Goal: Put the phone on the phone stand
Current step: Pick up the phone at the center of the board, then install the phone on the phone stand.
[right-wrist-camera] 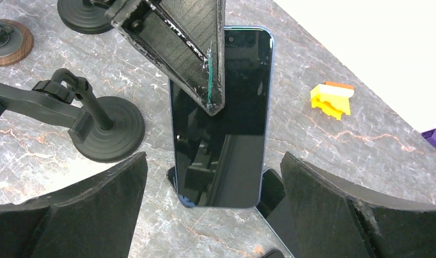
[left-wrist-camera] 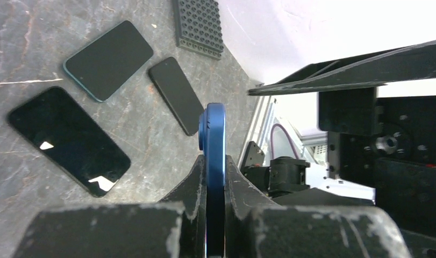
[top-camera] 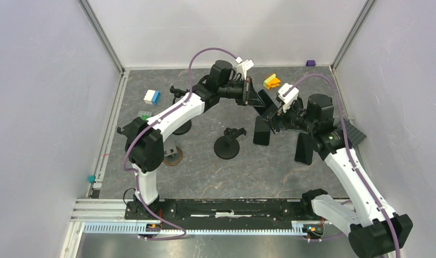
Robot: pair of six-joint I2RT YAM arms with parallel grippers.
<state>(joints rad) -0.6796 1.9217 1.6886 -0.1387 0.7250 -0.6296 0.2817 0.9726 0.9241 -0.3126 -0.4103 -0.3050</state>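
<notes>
My left gripper (top-camera: 251, 95) is shut on a blue-edged phone (left-wrist-camera: 215, 141) and holds it above the table at the back middle. The phone also shows in the top view (top-camera: 265, 104) and, with its dark screen facing the camera, in the right wrist view (right-wrist-camera: 222, 129). One left finger (right-wrist-camera: 178, 48) crosses the phone's top there. My right gripper (top-camera: 278, 116) is open, its two fingers spread wide on either side of the phone's lower end (right-wrist-camera: 213, 215), not touching it. The black phone stand (top-camera: 228, 143) sits on its round base left of the phone and also shows in the right wrist view (right-wrist-camera: 100, 126).
Other phones lie flat on the table (top-camera: 261, 131) (top-camera: 304, 148); the left wrist view shows three (left-wrist-camera: 69, 140) (left-wrist-camera: 108, 59) (left-wrist-camera: 177, 94). A studded black pad (top-camera: 356, 132) lies at right. A second stand (top-camera: 181, 127), a brown disc (top-camera: 173, 156), a yellow block (top-camera: 271, 81) and a blue-white block (top-camera: 151, 97) stand around.
</notes>
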